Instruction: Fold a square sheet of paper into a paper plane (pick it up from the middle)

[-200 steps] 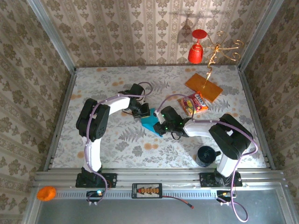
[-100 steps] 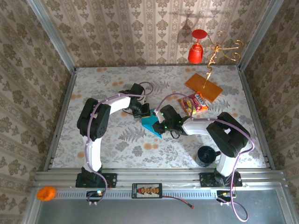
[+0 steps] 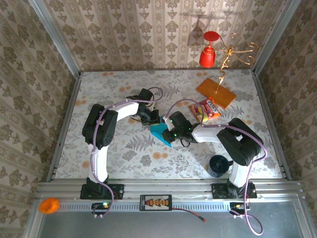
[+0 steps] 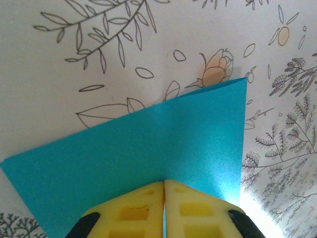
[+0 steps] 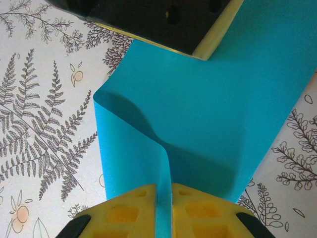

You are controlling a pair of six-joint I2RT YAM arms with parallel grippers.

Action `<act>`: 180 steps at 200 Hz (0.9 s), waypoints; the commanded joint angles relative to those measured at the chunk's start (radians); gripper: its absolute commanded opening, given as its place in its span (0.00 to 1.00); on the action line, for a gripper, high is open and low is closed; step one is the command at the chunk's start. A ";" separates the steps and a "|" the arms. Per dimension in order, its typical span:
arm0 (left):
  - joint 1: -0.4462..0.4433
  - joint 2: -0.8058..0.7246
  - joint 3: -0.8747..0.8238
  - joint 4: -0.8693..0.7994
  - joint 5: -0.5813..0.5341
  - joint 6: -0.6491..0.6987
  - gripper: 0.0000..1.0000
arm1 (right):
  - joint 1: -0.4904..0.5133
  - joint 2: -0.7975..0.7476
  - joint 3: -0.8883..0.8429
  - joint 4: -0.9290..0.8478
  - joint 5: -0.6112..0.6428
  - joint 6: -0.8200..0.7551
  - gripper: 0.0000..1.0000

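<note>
Near the middle of the top external view, the teal-blue square sheet of paper (image 3: 160,130) lies on the floral table (image 3: 114,89), caught between the two arms. The left gripper (image 3: 153,119) meets its upper-left edge and the right gripper (image 3: 169,133) its lower-right side. In the left wrist view, the yellow pads (image 4: 185,208) at the bottom centre are pressed together on the near edge of the sheet. The sheet spreads away from them towards the upper right, with one crisp corner over a printed flower. In the right wrist view, that gripper's pads (image 5: 129,208) at the bottom centre pinch a raised ridge of the paper between them. A curled flap bows up at the centre left. The left gripper's black body sits at the top of that frame, against the sheet's far edge. In the upper right of the top view, well apart from the paper, lie a red-and-yellow snack packet (image 3: 204,109) and an orange card (image 3: 216,92). A black cup (image 3: 217,165) stands at the lower right.
</note>
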 commanded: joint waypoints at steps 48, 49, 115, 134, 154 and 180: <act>-0.005 0.036 0.007 -0.040 0.008 0.023 0.09 | -0.007 0.027 0.032 -0.024 0.028 0.014 0.15; -0.005 0.036 0.007 -0.040 0.008 0.023 0.10 | -0.007 0.027 0.033 -0.024 0.028 0.014 0.15; -0.006 0.034 0.006 -0.037 0.009 0.022 0.10 | -0.008 0.038 0.032 -0.023 0.028 0.017 0.15; -0.005 0.033 0.006 -0.038 0.011 0.022 0.09 | -0.008 0.042 0.030 -0.024 0.030 0.018 0.15; -0.005 0.030 0.006 -0.038 0.009 0.019 0.10 | -0.009 0.042 0.030 -0.034 0.040 0.020 0.15; -0.005 0.028 0.007 -0.035 0.006 0.016 0.09 | -0.008 0.043 0.023 -0.038 0.049 0.020 0.15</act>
